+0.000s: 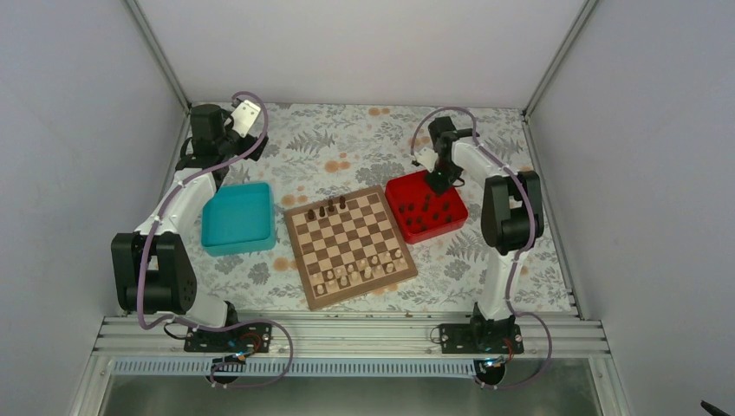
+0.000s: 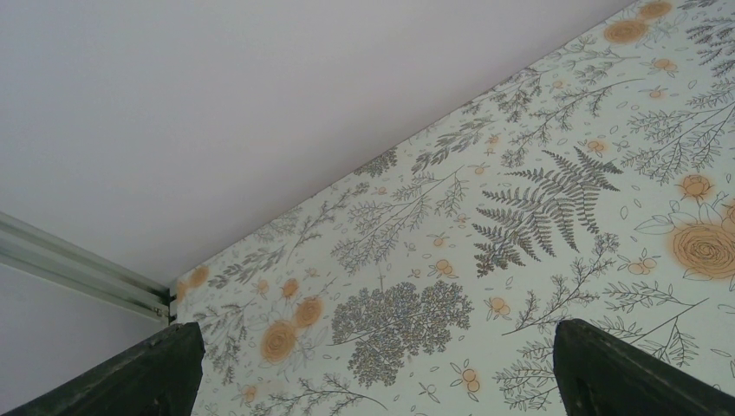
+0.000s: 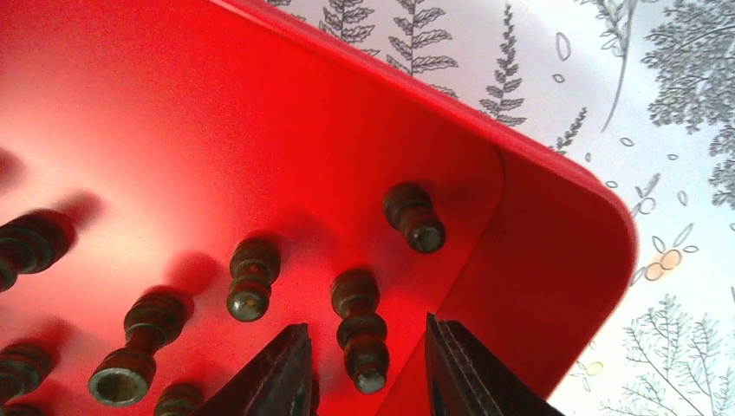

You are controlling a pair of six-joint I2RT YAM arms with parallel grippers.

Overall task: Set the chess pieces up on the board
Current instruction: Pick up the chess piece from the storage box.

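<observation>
The right arm's fingers (image 3: 276, 381) stand spread on either side of one dark chess piece (image 3: 360, 334) in a corner of the red tray (image 3: 555, 260), with a sliver of red showing on each side of it, so nothing is pinched yet. The piece's long axis runs along the gap, head towards the lens and base away from it. A squeeze would therefore take it across its narrow waist. It seems to stand upright on the tray floor, though the steep angle leaves that unsure. Its neighbours (image 3: 251, 282) rest just beside it, and the tray wall is close on the right.

From above, the right arm hides this piece, but that view gives the goal. The board (image 1: 350, 246) sits just left of the tray, with a few dark pieces (image 1: 328, 208) on its far row and pale pieces (image 1: 364, 270) along its near rows.

The left arm's fingers (image 2: 152, 377) are wide apart over bare flowered worktop (image 2: 520, 217) at the far left corner, beyond the teal tray (image 1: 236, 218), so the right arm is plainly the nearer.
</observation>
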